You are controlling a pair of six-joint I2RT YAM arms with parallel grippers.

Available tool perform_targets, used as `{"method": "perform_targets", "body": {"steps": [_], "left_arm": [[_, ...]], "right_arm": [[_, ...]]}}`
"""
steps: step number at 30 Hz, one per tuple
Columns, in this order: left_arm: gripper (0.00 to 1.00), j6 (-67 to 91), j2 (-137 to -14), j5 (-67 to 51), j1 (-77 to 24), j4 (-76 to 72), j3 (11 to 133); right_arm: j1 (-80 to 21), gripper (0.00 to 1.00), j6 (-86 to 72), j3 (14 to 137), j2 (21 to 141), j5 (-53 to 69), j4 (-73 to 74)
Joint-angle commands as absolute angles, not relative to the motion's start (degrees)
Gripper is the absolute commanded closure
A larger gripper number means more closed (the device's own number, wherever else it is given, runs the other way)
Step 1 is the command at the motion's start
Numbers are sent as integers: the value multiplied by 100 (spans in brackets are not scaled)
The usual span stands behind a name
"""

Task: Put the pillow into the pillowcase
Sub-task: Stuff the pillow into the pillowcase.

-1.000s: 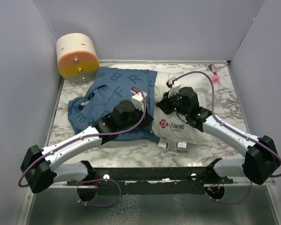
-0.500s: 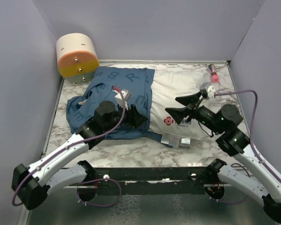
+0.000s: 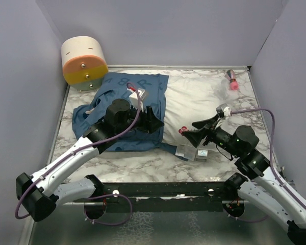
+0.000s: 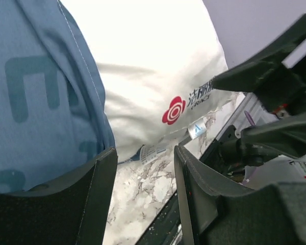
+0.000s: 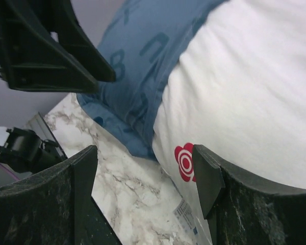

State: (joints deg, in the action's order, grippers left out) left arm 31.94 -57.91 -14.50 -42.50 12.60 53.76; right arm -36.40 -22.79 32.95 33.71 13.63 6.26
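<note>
**A:** Shows a plump white rectangular fabric pillow (image 3: 199, 99) lying flat on the marbled tabletop (image 3: 143, 163), left end tucked inside a dark blue, letter-printed thin fabric pillowcase (image 3: 89, 116), red-logo end left bare.

**B:** Any hold on either?

**A:** None. Finds the left end effector (image 3: 153, 120) above the pillowcase's open edge, jaws spread and empty. Puts the right end effector (image 3: 191, 129) near the logo corner, jaws likewise spread, gripping nothing.

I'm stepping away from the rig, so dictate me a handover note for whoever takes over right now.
Left claw open, holding nothing, above the pillowcase.
Right claw open, holding nothing, by the pillow's near edge.
Done: pillow's left end is inside the pillowcase.
Left: most of the pillow sticks out to the right; draw the pillowcase over it.
</note>
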Motion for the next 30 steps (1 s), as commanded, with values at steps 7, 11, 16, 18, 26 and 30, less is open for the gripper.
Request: {"method": "perform_targets", "body": {"steps": [7,11,16,18,26,30], "left_arm": [[48,4298,-5448,-984,-5592,-125,3722],[45,5224,-5463,311,-6538,-696,2745],[29,5539,-5428,1532,-6657,-3444,1191],[20,5451,-5564,2063,-6655,-3994,1015],[15,5621,-7144,2072,-6422,-5795,1071],[18,5850,-8004,2150,-6321,-6643,1112]], "right_arm": [[-3674,26,-2579,2911,2785,1804,289],[-3674,26,-2511,2848,2939,1923,222],[-3674,26,-2545,2767,3085,2040,99],[-3672,26,-2550,2739,3046,2028,109],[-3671,26,-2538,2664,2817,1918,211],[-3674,26,-2531,2684,2779,1926,224]]}}
